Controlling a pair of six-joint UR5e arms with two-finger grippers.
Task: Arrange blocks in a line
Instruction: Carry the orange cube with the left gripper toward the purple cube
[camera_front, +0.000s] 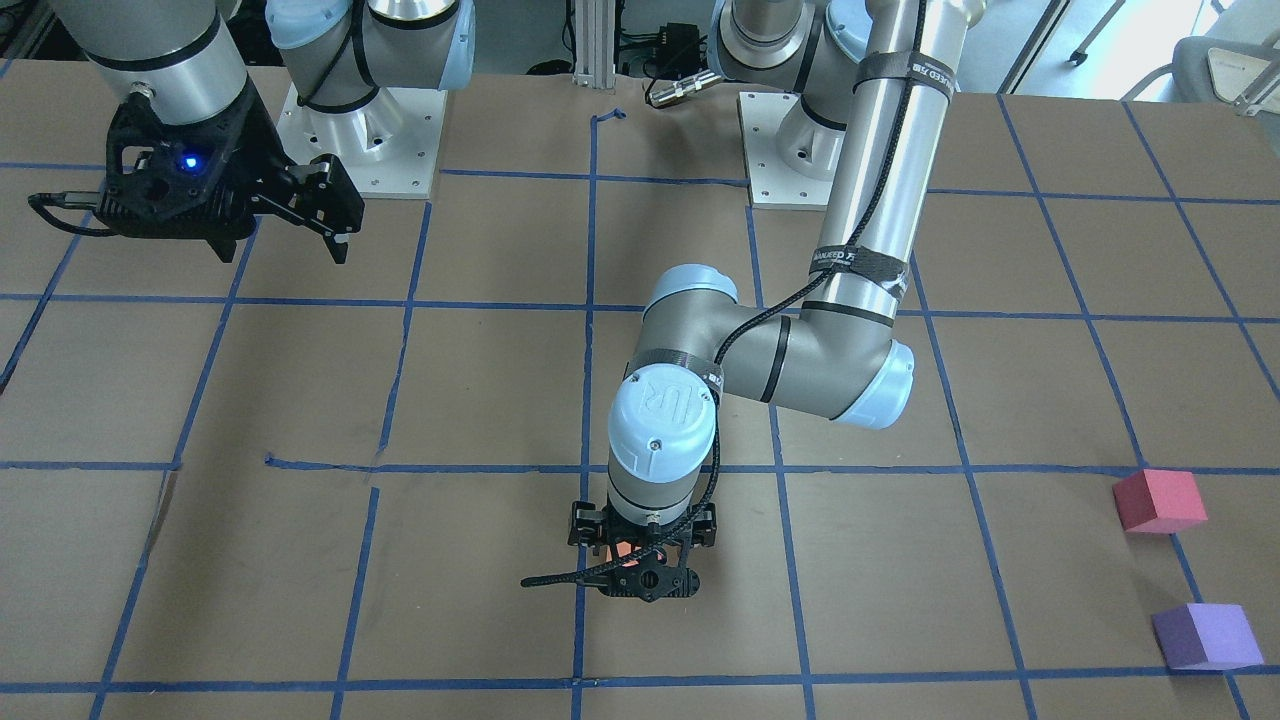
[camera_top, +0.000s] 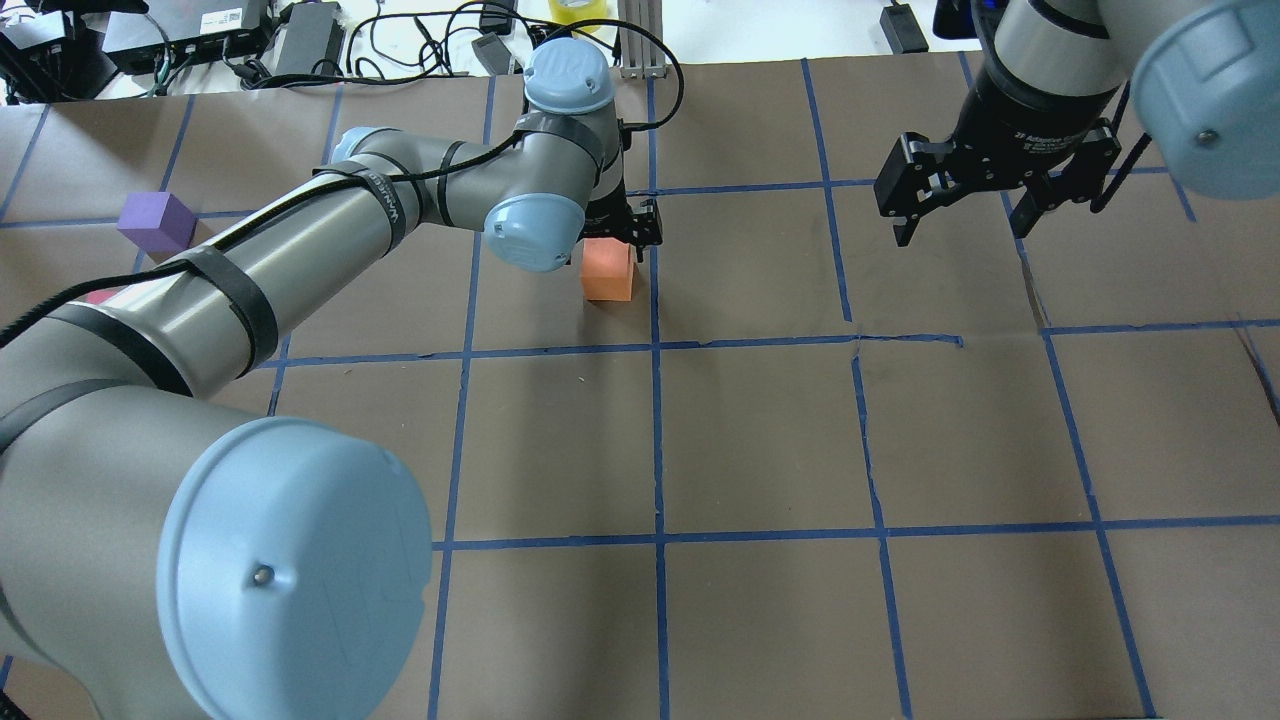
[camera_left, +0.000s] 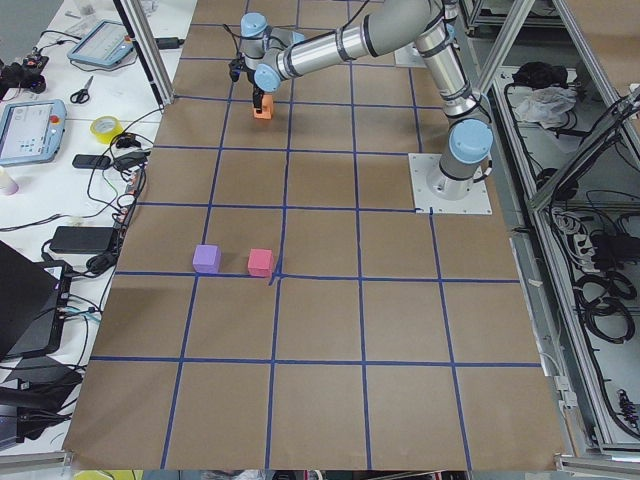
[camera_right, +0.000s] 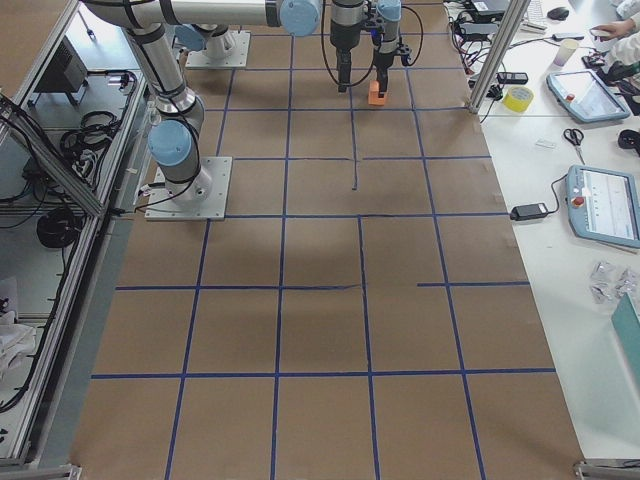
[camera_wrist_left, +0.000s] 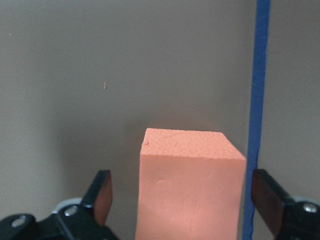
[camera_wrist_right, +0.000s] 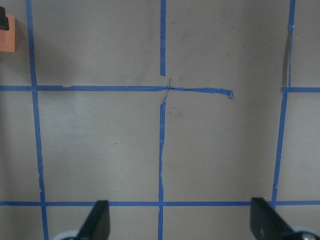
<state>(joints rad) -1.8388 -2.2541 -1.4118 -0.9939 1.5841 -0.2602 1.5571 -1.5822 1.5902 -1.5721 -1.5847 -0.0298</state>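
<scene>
Orange block is straddled, untouched, by the spread left gripper beside a tape line, and mostly hidden under the wrist from the front. Right gripper is seen gaping, empty. Pink block is nearly covered overhead.

The first block sits centrally inside the left gripper, with the second block and third block paired well to the robot's left.

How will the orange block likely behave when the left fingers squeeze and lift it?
Probably light and slightly squashy: the orange block has a pitted, foam-like matte surface. Its flat sides should grip well between the fingers, so slipping seems unlikely. It is a cube sitting flat, so it shouldn't roll.
</scene>
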